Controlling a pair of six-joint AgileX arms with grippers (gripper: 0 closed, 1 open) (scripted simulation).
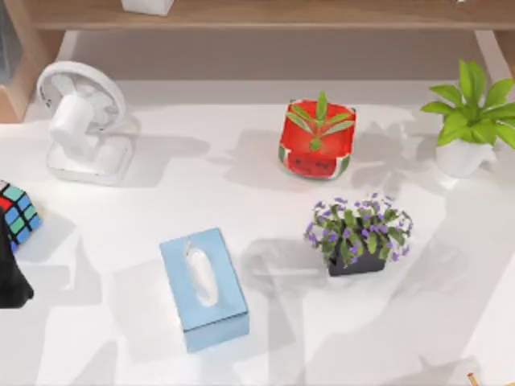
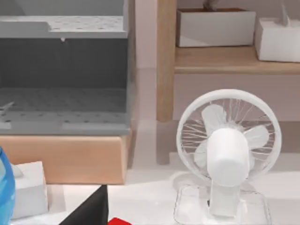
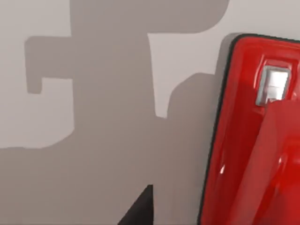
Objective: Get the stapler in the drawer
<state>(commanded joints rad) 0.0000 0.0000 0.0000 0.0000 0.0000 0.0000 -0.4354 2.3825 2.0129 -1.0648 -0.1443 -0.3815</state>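
The stapler [image 3: 255, 136] lies on the surface [image 3: 108, 56] close under the right end effector, beside a dark tip that may be a finger; whether that end effector is wide or narrow I cannot tell. To grasp well, I judge it should centre over the red body and close across its narrow width before lifting. Ahead of the left end effector, whose state I cannot tell, a grey drawer [image 2: 63, 75] looks empty beside a fan [image 2: 228, 152].

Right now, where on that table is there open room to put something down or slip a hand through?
Bare tabletop lies between the fan and the watermelon pot, and in front of the purple flower pot toward the table's right. It is tighter between the tissue box and the purple flowers, and at the left edge by the puzzle cube.
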